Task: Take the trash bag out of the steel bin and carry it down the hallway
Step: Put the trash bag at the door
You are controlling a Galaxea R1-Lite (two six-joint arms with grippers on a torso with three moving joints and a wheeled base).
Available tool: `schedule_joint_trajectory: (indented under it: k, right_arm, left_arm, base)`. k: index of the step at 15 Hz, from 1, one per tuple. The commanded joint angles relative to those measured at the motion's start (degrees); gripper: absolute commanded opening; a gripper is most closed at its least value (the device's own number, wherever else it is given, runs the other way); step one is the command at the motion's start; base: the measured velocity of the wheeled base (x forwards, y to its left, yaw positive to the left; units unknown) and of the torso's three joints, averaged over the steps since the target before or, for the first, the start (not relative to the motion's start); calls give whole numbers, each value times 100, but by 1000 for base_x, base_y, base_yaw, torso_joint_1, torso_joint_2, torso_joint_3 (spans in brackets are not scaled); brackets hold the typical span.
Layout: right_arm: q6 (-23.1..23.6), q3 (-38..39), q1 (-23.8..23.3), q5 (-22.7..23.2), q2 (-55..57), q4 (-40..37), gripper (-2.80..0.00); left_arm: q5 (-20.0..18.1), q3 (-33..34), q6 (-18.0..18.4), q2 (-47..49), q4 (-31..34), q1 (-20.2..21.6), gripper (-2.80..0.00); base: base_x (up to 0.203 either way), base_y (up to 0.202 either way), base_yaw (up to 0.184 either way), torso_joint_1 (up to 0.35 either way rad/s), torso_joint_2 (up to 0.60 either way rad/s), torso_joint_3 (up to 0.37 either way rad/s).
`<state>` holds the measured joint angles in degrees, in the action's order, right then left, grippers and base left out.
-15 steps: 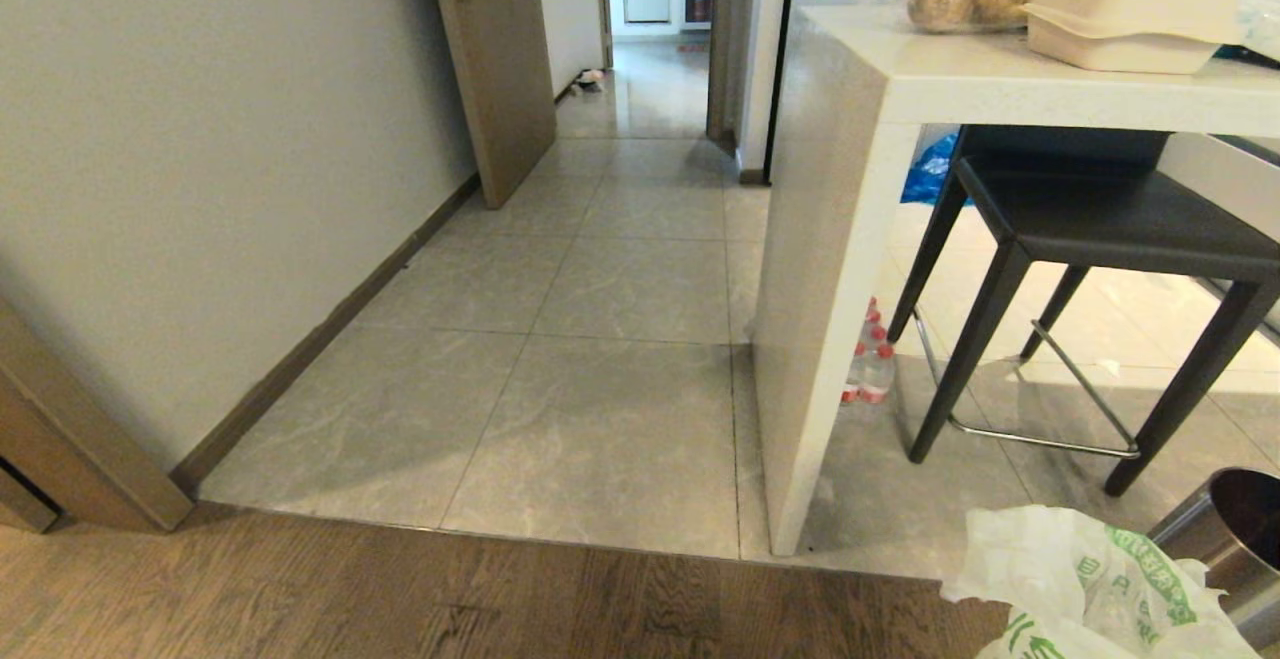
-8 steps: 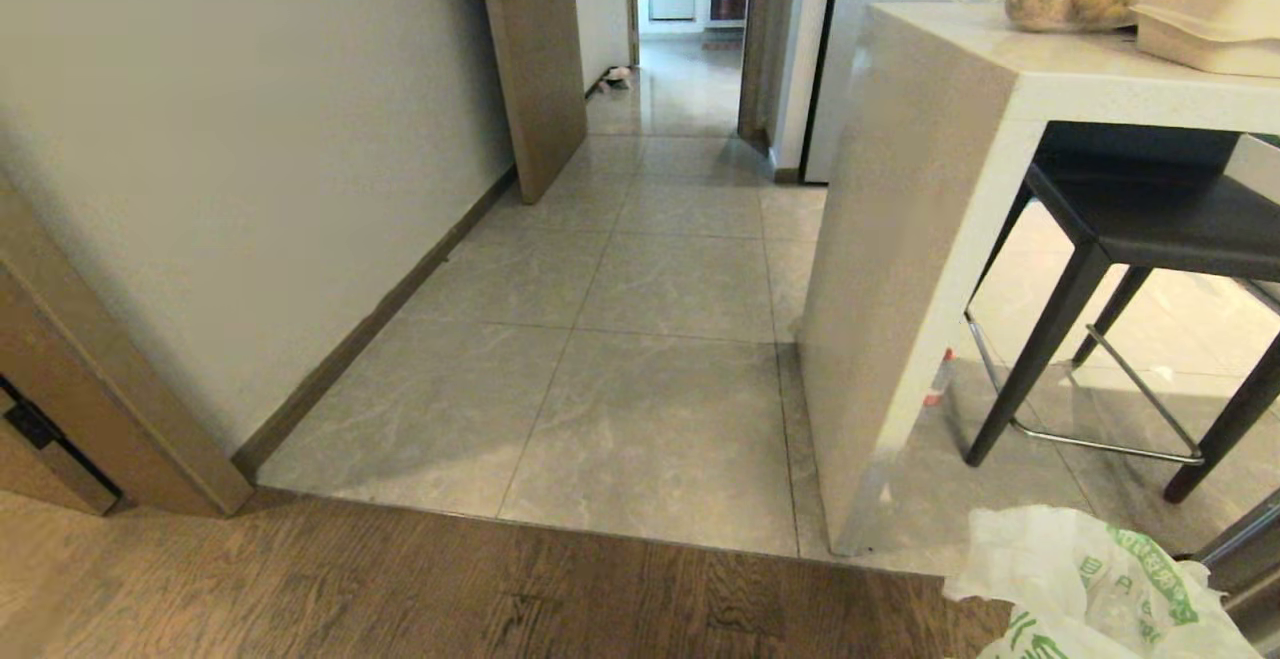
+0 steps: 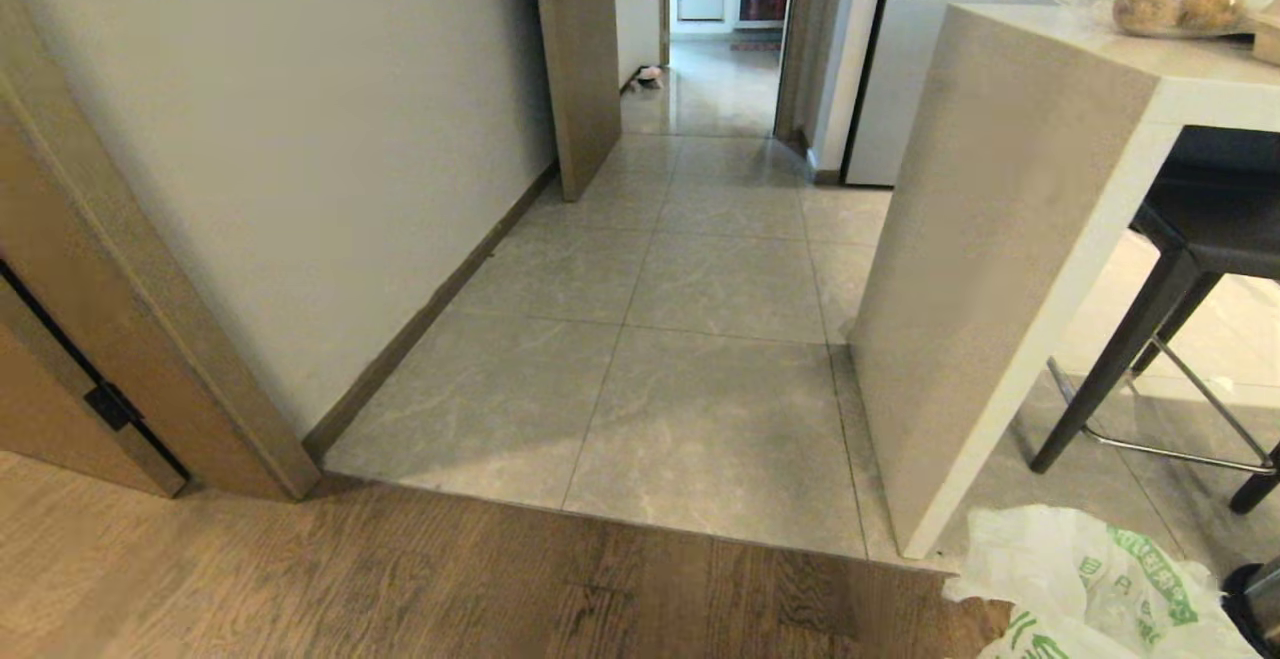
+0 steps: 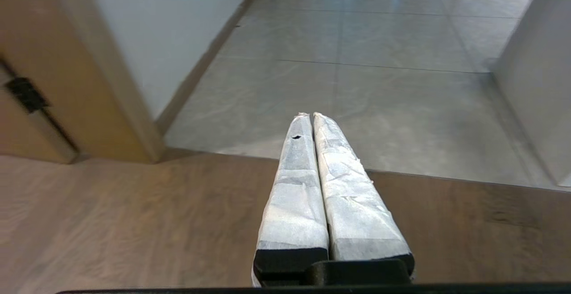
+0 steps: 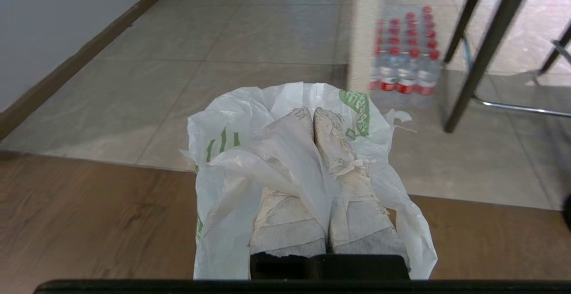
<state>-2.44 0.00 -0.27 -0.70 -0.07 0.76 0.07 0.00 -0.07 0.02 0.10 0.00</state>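
The trash bag, thin white plastic with green print, hangs at the bottom right corner of the head view. In the right wrist view the trash bag is bunched around my right gripper, which is shut on a fold of it above the wood floor. Just a sliver of the steel bin shows at the right edge, beside the bag. My left gripper is shut with nothing in it and points at the floor ahead. The hallway, grey tiled, runs straight ahead to a far doorway.
A white counter's side panel bounds the hallway on the right, with a black stool behind it and a pack of water bottles at its foot. On the left are a wall, a door frame and an open door.
The whole head view has swung left: counter, stool and bin slid to the right and the bin is almost out of the picture. The bag keeps its place in the right gripper.
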Motion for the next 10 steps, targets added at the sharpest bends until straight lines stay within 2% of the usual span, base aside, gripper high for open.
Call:
schedule_joint_trajectory:
  k: [1, 8, 10]
  right_arm:
    - [-3, 9, -6, -1, -1, 3, -280]
    - [-3, 9, 0, -1, -1, 3, -280]
    - [-3, 9, 0, -1, -1, 3, -280]
  left_arm:
    - [1, 0, 16, -2, -10, 0, -280]
    - [-4, 0, 25, -2, 34, 0, -280]
    - [1, -9, 51, -2, 17, 0, -280]
  base:
    - [0, 188, 10, -2, 7, 7]
    - [0, 179, 8, 3, 2, -1]
    - [0, 58, 4, 3, 1, 3]
